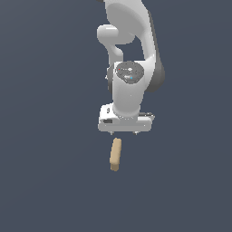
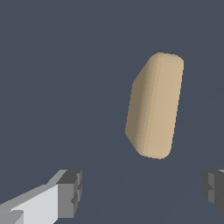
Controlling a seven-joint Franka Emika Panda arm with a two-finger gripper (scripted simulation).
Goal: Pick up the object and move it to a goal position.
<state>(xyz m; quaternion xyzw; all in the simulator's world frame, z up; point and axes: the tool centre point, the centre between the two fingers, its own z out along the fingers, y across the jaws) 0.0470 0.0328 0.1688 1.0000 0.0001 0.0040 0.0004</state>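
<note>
Tan object lies unmarked beyond the gripper, its fingers spread wide.

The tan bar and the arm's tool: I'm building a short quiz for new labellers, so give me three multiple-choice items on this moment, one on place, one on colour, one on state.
1. In the exterior view, where is the tan bar relative to the tool?
A. Just below it in the picture
B. Far to the exterior view's left
C. Above the arm's wrist

2. What colour is the bar?
A. Red
B. Tan
C. Green

3. How do the tool's fingers stand?
A. Closed on the bar
B. Closed on nothing
C. Spread apart, not touching the bar

Answers:
1 A: the exterior view shows the bar directly under the white tool.
2 B: both views show it beige-tan on the dark grey ground.
3 C: the wrist view shows two grey pads set wide, the bar clear of both.
</note>
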